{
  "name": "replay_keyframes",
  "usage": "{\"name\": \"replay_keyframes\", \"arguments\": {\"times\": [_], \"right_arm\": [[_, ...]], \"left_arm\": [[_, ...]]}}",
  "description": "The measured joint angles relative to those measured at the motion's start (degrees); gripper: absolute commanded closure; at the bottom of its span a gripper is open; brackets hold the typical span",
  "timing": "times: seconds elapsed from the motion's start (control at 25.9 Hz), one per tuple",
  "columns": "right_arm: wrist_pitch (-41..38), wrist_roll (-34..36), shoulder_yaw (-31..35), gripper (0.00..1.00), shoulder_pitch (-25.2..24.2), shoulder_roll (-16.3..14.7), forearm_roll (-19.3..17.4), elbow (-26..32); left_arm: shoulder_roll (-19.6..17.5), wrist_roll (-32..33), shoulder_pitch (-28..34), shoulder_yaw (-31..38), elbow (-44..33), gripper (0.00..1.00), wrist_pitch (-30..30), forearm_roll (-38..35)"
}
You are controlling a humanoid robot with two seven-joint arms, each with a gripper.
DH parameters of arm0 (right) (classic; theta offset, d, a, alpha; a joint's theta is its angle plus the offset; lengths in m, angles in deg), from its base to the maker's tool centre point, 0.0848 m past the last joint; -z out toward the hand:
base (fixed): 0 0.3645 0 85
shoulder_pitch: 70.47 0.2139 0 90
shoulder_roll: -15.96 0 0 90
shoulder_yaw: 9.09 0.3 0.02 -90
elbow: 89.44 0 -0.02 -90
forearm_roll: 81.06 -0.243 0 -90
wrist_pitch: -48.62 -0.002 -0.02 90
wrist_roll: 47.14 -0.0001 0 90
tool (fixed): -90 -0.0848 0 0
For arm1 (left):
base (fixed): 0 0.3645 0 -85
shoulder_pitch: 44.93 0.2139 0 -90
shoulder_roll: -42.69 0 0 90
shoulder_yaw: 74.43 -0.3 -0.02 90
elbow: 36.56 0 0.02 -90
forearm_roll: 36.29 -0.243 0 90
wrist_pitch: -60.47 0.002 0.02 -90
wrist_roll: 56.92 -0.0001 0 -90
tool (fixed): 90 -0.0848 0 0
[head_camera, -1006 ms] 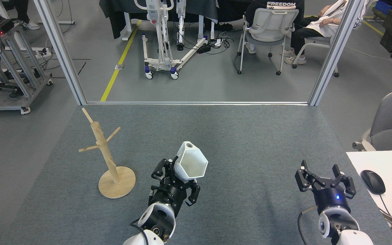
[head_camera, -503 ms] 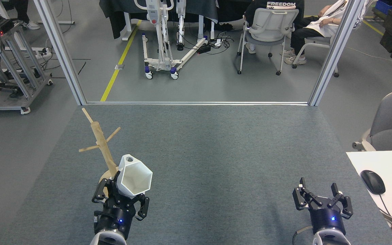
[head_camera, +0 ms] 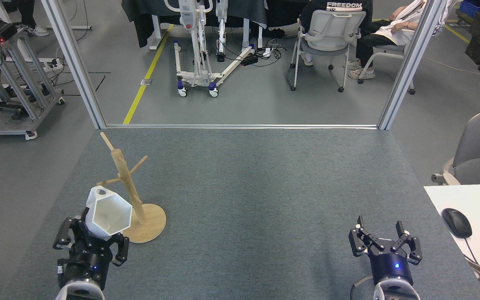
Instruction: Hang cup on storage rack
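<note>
1. One grey carpeted table [head_camera: 264, 187] fills the lower view, bearing the storage rack.
2. Behind it, an office chair [head_camera: 331, 29] stands on the floor, and a seated person [head_camera: 394, 29] is partly visible at the top right.
3. The storage rack [head_camera: 128, 187] stands upright on its round base at the table's left.
4. The cup [head_camera: 108, 213], mouth toward the camera, is held up just left of the rack's post, its pierced tab up near the left-hand peg.
5. The left gripper [head_camera: 90, 241] clasps the cup from below.
6. The right gripper [head_camera: 383, 243] hovers with fingers spread, holding nothing.
7. A black mouse [head_camera: 456, 222] lies on the white desk.
</note>
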State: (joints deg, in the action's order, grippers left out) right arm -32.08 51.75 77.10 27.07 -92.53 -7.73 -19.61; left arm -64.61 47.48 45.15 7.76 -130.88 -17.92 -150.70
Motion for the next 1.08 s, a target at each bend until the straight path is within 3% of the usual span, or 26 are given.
{"name": "replay_keyframes", "arguments": {"times": [0.46,1.08], "right_arm": [[0.21,0.04,-1.96,0.01,1.33,0.08,-0.03,0.61],[1.01,-0.16,-2.0,0.01,2.21,0.54,0.1,0.42]], "left_arm": [[-3.0,-0.09,-1.14,1.68,1.8,0.73,-1.0,0.56],[-3.01,-0.41,-4.99,0.9,3.75,0.73,-3.26,0.59]]}}
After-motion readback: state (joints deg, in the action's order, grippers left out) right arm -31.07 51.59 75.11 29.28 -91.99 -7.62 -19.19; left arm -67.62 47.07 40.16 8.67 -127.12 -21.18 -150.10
